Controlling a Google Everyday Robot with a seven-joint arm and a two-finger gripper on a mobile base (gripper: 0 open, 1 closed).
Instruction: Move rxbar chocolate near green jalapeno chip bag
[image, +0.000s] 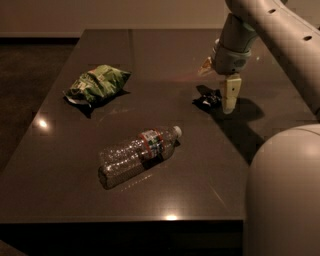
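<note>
Gripper (229, 98), open, though whether starting to close I cannot tell, hangs just right of the small black rxbar chocolate wrapper (207, 99); the crumpled green jalapeno chip bag (98, 83) lies well apart at the dark bench's (165, 55) left.

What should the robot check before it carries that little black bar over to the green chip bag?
1. Hand at the rxbar chocolate: ok, it is right beside the bar, on the right.
2. Bar gripped: not yet.
3. Green jalapeno chip bag located: ok, far left.
4. Straight path to the bag: ok, the water bottle lies nearer the front edge.
</note>
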